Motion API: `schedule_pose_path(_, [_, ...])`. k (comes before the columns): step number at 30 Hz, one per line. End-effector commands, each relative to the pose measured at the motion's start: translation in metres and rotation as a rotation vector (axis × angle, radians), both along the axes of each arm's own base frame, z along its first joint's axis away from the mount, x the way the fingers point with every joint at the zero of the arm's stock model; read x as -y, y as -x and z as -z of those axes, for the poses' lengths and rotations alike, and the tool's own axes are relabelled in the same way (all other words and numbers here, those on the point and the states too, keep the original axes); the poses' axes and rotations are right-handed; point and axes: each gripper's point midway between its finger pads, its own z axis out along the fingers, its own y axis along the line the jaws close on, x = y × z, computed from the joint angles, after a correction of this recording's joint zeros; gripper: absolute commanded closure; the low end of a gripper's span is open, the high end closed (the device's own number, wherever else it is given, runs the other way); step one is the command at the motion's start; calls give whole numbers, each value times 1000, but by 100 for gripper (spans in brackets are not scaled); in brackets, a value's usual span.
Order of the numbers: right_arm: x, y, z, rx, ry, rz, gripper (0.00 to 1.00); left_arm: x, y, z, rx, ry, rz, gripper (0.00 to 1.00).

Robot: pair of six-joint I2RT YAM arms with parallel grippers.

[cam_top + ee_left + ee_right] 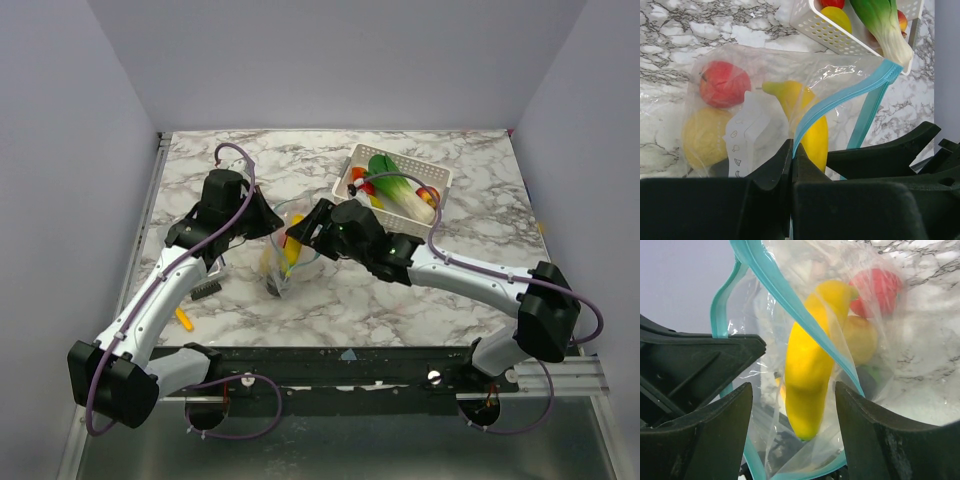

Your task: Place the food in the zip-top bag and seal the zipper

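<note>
The clear zip-top bag (765, 115) hangs over the marble table with its mouth held up. My left gripper (791, 145) is shut on the light blue zipper (840, 97) at the near lip. Inside the bag are a red apple (724, 83), a round yellow fruit (705, 136) and a yellow banana (810, 127). In the right wrist view the banana (807, 370) points down through the open mouth, its near end between the fingers of my right gripper (794, 390). That gripper is open and touches nothing. From above, both grippers (268, 222) (297, 235) meet at the bag (283, 258).
A white perforated basket (440, 180) at the back right holds a green and white leek (400, 190) and small red and yellow food. A small orange piece (184, 318) lies by the left arm, near the table's front edge.
</note>
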Motion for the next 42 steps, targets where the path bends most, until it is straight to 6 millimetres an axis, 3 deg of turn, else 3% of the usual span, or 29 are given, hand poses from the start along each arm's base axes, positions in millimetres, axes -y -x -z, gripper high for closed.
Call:
schedule_pose_path(1, [10, 1, -5, 58, 122, -25, 31, -8, -4, -4, 38, -34, -26, 100])
schedule_pose_path(7, [15, 1, -27, 178, 223, -110, 31, -8, -6, -5, 36, -42, -17, 100])
schedule_pose_path(13, [23, -1, -76, 373, 244, -153, 29, -6, -8, -4, 29, -49, -8, 100])
schedule_pose_path(19, [54, -28, -117, 514, 400, -24, 29, -2, -3, -6, 18, -50, 38, 100])
schedule_pose_path(24, [84, -56, -135, 560, 484, 77, 29, -3, 1, -10, 27, -85, 76, 100])
schedule_pose_path(28, [88, -66, -129, 541, 489, 68, 29, -14, -3, -8, 55, -149, 53, 100])
schedule_pose_path(32, [92, -72, -104, 476, 521, 74, 27, -20, -5, 1, 44, -188, 46, 100])
schedule_pose_path(38, [151, -110, -64, 322, 542, 160, 28, -26, -7, 8, 50, -221, 26, 100])
schedule_pose_path(42, [210, -141, -36, 214, 587, 245, 28, -28, -8, 8, 61, -232, 19, 100])
